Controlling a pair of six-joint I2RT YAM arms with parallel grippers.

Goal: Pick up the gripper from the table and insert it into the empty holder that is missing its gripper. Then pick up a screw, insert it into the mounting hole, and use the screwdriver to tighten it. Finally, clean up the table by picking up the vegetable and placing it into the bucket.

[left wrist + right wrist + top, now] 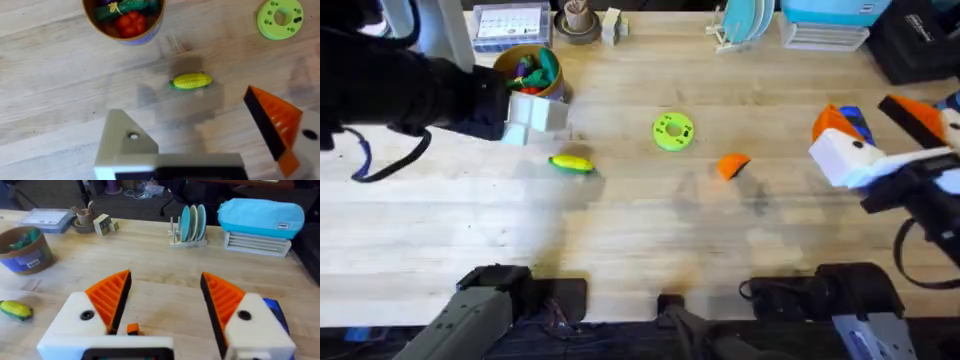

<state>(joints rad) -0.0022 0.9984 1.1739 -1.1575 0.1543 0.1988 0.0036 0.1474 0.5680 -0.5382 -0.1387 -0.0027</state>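
The first step is in hand: the loose gripper [732, 165] lies on the surface [640, 250], at about 3 o'clock from the green disc [672, 131]. The left tool [210, 135] hangs open, its one white holder [125, 142] bare of a pad, near the vegetable [190, 81] and below the bucket [123, 20]. The right tool [165, 305] is open too. Next, I judge, the right tool must descend onto the orange wedge. Behind, at 12 o'clock, stand a dish rack [189, 227] and blue case [261, 216].
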